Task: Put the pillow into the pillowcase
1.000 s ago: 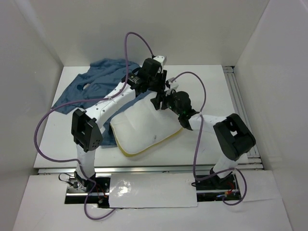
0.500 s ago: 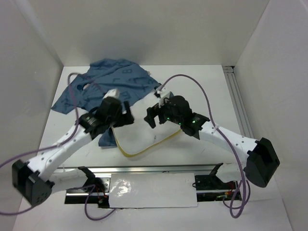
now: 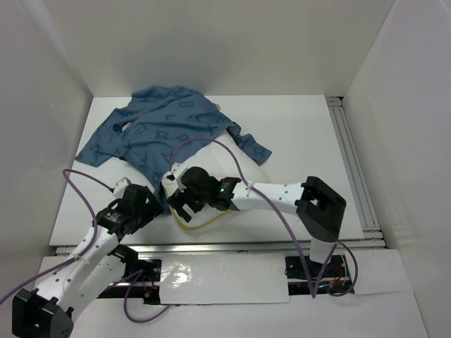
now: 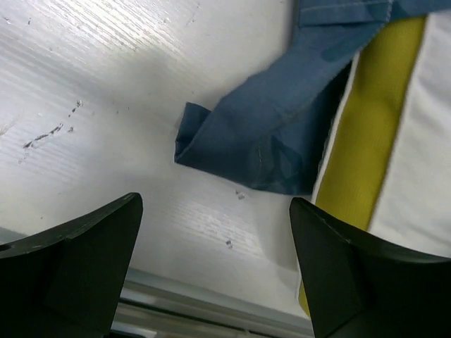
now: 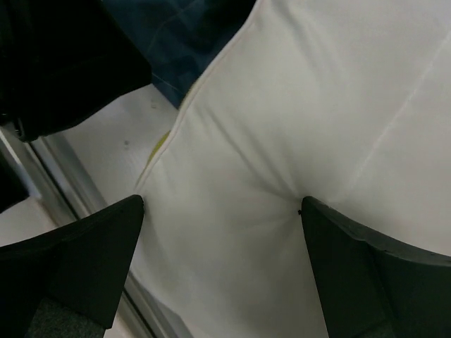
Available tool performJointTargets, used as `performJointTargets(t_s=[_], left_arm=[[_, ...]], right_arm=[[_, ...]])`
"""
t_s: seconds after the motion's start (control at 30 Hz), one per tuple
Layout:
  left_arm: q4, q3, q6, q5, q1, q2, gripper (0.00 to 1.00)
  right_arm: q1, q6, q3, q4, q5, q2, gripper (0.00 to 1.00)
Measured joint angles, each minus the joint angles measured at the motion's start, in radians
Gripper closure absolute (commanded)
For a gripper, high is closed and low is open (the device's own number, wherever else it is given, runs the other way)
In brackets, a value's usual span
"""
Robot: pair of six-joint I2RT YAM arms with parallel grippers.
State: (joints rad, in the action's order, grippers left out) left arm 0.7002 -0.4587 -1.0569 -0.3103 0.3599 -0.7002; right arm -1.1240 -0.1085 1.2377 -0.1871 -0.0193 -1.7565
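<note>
Insertion not begun: pillow (image 5: 317, 141) lies at table (image 3: 303, 141) near edge, apparently outside pillowcase (image 3: 169, 130), which spreads toward far-left corner. L gripper (image 4: 215, 204), R gripper (image 5: 222, 204) — jaws wide apart, empty. Next, prob. — pinch pillow.

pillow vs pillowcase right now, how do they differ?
Colour: the pillow is cream-white with a yellow side band; the pillowcase is blue with dark letters. Shape: the pillow is plump, the pillowcase thin and rumpled. Place: the pillow lies by the near edge, the pillowcase mostly farther back and left. Shared: both soft, on the table, neither gripped.
</note>
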Motion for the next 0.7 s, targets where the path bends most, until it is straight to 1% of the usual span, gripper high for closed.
performJointTargets(t_s=[0.1, 0.13, 0.17, 0.23, 0.27, 0.3, 0.33, 0.37, 0.4, 0.43, 0.47, 0.6, 0.7], left_arm=[[-0.071, 0.025, 0.014, 0.005, -0.031, -0.049, 0.01], [-0.105, 0.035, 0.022, 0.013, -0.038, -0.074, 0.01], [-0.142, 0.047, 0.032, 0.023, -0.042, -0.098, 0.04], [-0.201, 0.066, 0.045, 0.046, -0.043, -0.129, 0.12], [-0.239, 0.075, 0.056, 0.056, -0.043, -0.146, 0.17], [-0.274, 0.080, 0.063, 0.066, -0.043, -0.166, 0.38], [-0.299, 0.083, 0.063, 0.072, -0.043, -0.183, 0.47], [-0.322, 0.084, 0.078, 0.074, -0.045, -0.199, 0.57], [-0.338, 0.084, 0.085, 0.077, -0.046, -0.213, 0.69], [-0.354, 0.084, 0.087, 0.077, -0.048, -0.227, 0.98], [-0.367, 0.085, 0.088, 0.077, -0.050, -0.238, 1.00], [-0.392, 0.085, 0.113, 0.085, -0.048, -0.260, 1.00], [-0.393, 0.085, 0.137, 0.116, -0.024, -0.229, 1.00]], right_arm=[[0.006, -0.008, 0.030, -0.023, -0.012, -0.063, 0.00], [0.008, -0.010, 0.041, -0.027, -0.012, -0.076, 0.06], [0.008, -0.010, 0.051, -0.028, -0.012, -0.087, 0.14], [0.009, -0.012, 0.065, -0.035, -0.013, -0.102, 0.35], [0.011, -0.014, 0.066, -0.037, -0.013, -0.108, 0.56], [0.014, -0.015, 0.066, -0.037, -0.013, -0.113, 0.67], [0.018, -0.019, 0.066, -0.036, -0.012, -0.116, 0.82], [0.023, -0.024, 0.066, -0.036, -0.012, -0.116, 1.00], [0.030, -0.025, 0.066, -0.034, -0.008, -0.116, 1.00], [0.036, -0.035, 0.066, -0.032, -0.006, -0.115, 1.00], [0.039, -0.041, 0.065, -0.031, -0.003, -0.114, 1.00], [0.039, -0.042, 0.051, -0.013, -0.011, -0.092, 1.00], [0.039, -0.031, 0.036, 0.008, -0.058, -0.061, 1.00]])
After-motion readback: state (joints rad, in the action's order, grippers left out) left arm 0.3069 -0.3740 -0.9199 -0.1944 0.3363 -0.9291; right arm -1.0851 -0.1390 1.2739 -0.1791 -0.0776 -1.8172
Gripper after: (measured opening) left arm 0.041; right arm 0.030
